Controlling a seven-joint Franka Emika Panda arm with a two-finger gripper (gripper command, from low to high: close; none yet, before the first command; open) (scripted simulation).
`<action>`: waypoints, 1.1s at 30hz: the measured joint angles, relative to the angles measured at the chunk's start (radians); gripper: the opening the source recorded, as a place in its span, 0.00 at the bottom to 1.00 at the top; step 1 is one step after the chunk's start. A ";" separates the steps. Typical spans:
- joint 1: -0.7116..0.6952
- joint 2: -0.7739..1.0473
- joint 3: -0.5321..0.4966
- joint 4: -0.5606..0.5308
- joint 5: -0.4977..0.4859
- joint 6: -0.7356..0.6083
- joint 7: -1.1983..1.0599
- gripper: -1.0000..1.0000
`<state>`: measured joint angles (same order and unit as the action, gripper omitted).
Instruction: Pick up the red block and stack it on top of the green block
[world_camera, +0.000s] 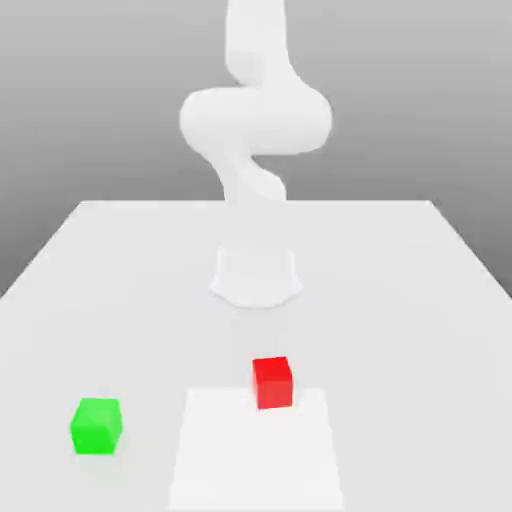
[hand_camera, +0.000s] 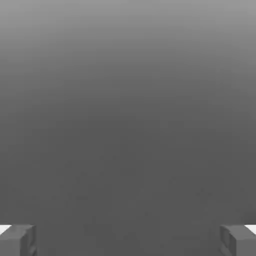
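With my gripper (hand_camera: 128, 240) wide open and holding nothing, I judge I must first reach down to the small red cube (world_camera: 272, 381), well apart from the green cube (world_camera: 96, 425).

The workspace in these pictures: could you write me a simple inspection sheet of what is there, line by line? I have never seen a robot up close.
Surface: a pale table, with a slightly brighter square patch near its front edge.
Job's things: the red block sits at the back edge of that patch; the green block stands apart from it, toward the exterior view's left. Neither is stacked or held.
Clutter: nothing seen.
Gripper: in the hand view the gripper is open, its fingers spread wide with nothing between them.
Arm: the white arm rises from a base behind the blocks.
Cables: nothing seen.
Surroundings: a plain grey backdrop.
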<state>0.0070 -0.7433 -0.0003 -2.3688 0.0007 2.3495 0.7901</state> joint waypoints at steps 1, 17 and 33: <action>0.003 0.028 0.000 -0.033 0.000 0.024 -0.005 0.50; 0.053 0.557 0.008 -0.572 0.004 0.463 -0.087 0.50; 0.057 0.876 0.006 -0.575 -0.012 0.727 -0.081 0.00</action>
<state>0.0638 0.1332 0.0060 -2.9434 -0.0111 3.0765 0.7087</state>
